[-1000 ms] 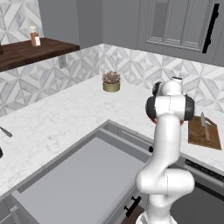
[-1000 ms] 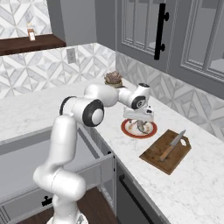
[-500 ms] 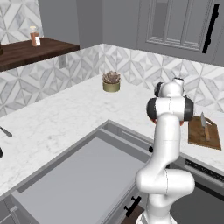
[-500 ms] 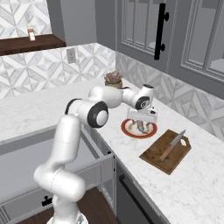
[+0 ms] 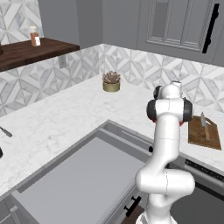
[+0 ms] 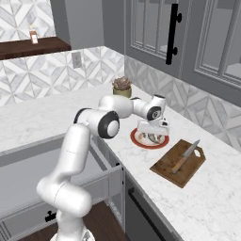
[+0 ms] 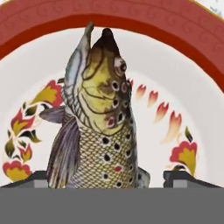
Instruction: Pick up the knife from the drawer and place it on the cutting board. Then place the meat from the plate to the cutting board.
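Stock as I read it, left to right:

- Drawer [image 5: 78, 175]: pulled open, flat grey inside bare. Knife removal I count as done.
- Plate [image 6: 137, 140]: red-orange rim, pale painted centre. It holds the meat [image 7: 98, 127], a speckled fish lying lengthwise. Transfer not yet done.
- Gripper [image 6: 151, 133]: down over the plate, its dark tips [image 7: 181, 177] set apart on either side of the fish. I judge it unclenched, nothing grasped yet.
- Cutting board [image 6: 165, 164]: beside the plate. It carries the knife [image 6: 185, 156], laid diagonally.

Remaining: grip the fish, carry it to the board.
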Robot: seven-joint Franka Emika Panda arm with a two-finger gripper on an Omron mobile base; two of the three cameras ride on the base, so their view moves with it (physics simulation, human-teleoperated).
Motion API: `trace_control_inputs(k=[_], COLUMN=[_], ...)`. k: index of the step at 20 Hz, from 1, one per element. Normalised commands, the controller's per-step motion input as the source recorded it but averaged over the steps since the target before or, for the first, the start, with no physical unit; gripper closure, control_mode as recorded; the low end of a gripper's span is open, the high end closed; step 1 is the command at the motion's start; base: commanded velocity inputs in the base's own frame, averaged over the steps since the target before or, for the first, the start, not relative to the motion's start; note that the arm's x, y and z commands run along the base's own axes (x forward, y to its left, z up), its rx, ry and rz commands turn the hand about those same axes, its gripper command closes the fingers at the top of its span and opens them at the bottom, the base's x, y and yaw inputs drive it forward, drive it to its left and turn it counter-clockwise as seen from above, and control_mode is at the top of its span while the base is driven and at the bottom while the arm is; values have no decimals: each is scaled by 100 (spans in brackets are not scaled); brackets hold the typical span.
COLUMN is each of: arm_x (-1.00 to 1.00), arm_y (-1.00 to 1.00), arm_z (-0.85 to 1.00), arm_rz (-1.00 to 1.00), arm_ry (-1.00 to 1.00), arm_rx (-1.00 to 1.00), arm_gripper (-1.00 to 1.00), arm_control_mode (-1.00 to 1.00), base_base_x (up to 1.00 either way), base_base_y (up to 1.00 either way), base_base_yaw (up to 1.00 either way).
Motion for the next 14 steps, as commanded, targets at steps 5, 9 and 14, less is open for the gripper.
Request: trace_control_inputs(k=[5, 9, 14], arm_x=[-1, -20, -61], arm_y=[0, 2, -4], arm_z=[-8, 5, 70], arm_rz=[11, 11, 3], arm_ry=[3, 0, -3], arm_rx=[0, 0, 0], arm_gripper=[100, 100, 100], arm_control_mode=[-100, -100, -100], base_base_x=[0, 0, 0], base_base_y=[0, 0, 0], base_base_yaw=[0, 0, 0])
